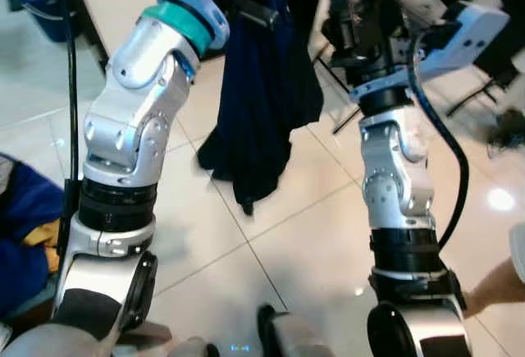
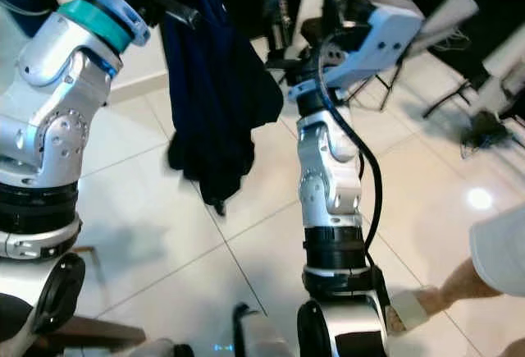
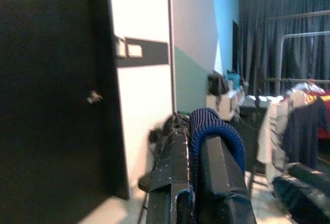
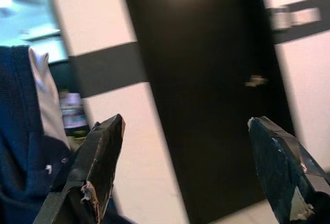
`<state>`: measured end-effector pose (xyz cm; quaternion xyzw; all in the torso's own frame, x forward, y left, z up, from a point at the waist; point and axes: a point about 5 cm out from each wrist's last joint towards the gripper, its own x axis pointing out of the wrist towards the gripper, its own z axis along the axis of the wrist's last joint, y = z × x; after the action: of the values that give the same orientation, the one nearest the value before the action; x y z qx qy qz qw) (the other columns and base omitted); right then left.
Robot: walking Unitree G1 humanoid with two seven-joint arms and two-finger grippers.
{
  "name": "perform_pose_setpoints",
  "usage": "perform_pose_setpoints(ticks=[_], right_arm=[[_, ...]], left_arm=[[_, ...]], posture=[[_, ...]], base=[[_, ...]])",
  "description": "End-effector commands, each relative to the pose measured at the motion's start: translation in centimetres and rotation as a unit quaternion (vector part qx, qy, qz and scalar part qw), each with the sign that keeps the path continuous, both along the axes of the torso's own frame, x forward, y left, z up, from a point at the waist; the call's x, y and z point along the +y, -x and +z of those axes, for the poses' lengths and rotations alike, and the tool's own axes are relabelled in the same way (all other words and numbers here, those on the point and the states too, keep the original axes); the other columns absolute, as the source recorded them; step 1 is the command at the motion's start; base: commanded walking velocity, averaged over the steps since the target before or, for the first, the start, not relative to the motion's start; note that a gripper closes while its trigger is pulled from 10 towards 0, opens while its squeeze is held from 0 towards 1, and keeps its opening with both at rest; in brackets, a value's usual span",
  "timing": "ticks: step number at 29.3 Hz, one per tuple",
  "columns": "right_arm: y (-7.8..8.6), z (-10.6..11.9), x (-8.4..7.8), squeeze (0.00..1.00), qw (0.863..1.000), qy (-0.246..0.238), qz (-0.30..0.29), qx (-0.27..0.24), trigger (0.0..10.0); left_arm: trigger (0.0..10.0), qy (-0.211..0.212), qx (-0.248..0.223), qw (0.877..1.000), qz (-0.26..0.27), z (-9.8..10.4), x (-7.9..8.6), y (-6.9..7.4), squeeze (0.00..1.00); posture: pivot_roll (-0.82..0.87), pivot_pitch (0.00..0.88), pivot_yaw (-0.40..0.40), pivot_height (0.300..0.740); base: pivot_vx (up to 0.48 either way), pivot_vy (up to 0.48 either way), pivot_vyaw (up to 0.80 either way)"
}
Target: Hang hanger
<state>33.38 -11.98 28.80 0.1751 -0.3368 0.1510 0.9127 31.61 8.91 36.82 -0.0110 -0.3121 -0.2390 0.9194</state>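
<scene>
Glossy white tiled floor (image 1: 271, 250), black door (image 4: 206, 95) and pale wall ahead. Dark navy garment (image 1: 262, 86) dangling limp between both raised arms. Left gripper (image 3: 198, 183) clamped on its blue ribbed collar edge; hanger itself not made out. Right gripper (image 4: 191, 167) spread wide, empty, just beside the cloth. Likely light, floppy, prone to slip; best gripped at collar or hook.

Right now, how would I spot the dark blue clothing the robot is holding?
Look at the shiny white tiled floor between the two silver arms. The dark blue garment hangs there, pinched at its ribbed collar by the left gripper. It alone dangles above the tiles.
</scene>
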Motion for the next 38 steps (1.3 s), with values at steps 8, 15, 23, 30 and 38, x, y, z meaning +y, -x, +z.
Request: perform_pose_setpoints(ticks=[8,15,23,30,38], right_arm=[[0.6,1.1,-1.2,0.00,0.999,0.021,-0.039,-0.028,10.0],[0.8,1.2,-1.9,0.00,0.996,0.043,-0.067,-0.032,10.0],[1.1,0.5,-2.2,0.00,0.995,0.058,-0.075,-0.021,10.0],[1.2,-0.6,-1.3,0.00,0.996,0.066,-0.058,-0.001,10.0],[1.1,-1.6,0.0,0.00,0.997,0.064,-0.032,0.019,10.0]], left_arm=[[10.0,-0.049,0.007,0.998,0.030,-2.0,-0.1,-0.3,0.00],[10.0,-0.102,0.051,0.990,0.080,-5.3,0.8,-1.4,0.00],[10.0,-0.086,0.158,0.977,0.117,-9.6,2.8,-2.1,0.00],[10.0,-0.043,0.194,0.964,0.175,-10.9,5.1,-1.7,0.00],[10.0,-0.047,0.192,0.963,0.185,-11.5,5.4,-1.4,0.00]], posture=[[0.02,0.076,0.053,0.740],[0.01,0.083,0.057,0.740],[-0.01,0.094,0.057,0.740],[0.00,0.109,0.050,0.740],[-0.01,0.106,0.047,0.740]], base=[[0.000,0.000,-0.80],[0.000,0.000,-0.80],[0.000,0.000,-0.80],[0.000,0.000,-0.80],[0.000,0.000,-0.80]])
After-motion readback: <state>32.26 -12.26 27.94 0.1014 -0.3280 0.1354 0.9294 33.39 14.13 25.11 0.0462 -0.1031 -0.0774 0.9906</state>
